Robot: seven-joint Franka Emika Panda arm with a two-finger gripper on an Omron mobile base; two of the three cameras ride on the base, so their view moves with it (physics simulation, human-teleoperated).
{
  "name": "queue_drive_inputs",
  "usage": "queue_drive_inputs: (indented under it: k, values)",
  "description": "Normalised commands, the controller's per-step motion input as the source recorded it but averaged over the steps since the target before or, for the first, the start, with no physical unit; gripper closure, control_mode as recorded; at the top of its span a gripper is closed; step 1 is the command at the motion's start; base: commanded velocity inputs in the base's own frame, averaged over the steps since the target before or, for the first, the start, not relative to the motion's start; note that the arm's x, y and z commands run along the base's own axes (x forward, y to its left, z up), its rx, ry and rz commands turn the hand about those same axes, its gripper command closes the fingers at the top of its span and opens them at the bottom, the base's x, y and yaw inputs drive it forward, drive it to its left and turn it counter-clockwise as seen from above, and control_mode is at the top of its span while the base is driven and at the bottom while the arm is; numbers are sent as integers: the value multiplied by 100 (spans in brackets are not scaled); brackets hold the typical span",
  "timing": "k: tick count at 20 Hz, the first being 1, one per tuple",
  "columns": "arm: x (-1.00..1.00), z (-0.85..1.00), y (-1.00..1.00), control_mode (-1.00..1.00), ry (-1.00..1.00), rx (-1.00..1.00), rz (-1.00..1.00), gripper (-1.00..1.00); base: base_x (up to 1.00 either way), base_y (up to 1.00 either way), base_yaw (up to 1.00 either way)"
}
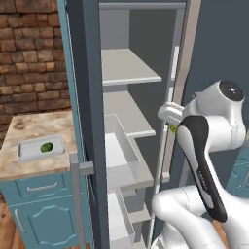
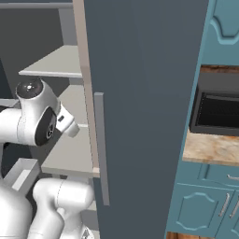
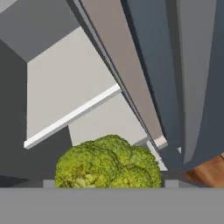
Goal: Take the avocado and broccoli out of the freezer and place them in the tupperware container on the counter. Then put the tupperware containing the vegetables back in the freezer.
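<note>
The freezer (image 1: 126, 73) stands open, its light grey shelves bare. My gripper (image 1: 170, 125) hangs in front of the freezer's right edge, shut on the broccoli (image 1: 173, 129), a lumpy yellow-green floret. The hand view has the broccoli (image 3: 107, 164) close up at the bottom, behind the grey fingertips, with shelves beyond it. On the counter (image 1: 29, 126) to the left lies the tupperware container (image 1: 29, 151), a shallow pale tray. The avocado (image 1: 46, 147), a dark green ball, rests inside it.
White door bins (image 1: 119, 146) jut out at the left of the freezer opening. The closed door (image 2: 149, 116) with its grey bar handle (image 2: 101, 149) stands just right of the arm. Beyond it are a microwave (image 2: 217, 109) and another counter (image 2: 210, 149). A brick wall (image 1: 29, 58) backs the left counter.
</note>
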Motion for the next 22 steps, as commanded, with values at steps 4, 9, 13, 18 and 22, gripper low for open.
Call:
queue_drive_inputs:
  k: [4,9,13,18,22]
  values:
    - [-79,-35,-24,-100,15,0,0,100,0,0,0]
    - [-37,-37,-16,100,0,-1,0,100,-14,-3,0]
    - [0,0,0,100,0,0,0,100,-100,-4,0]
    - [0,0,0,100,0,0,0,100,-100,26,0]
    - [0,0,0,100,0,0,0,100,-92,99,-1]
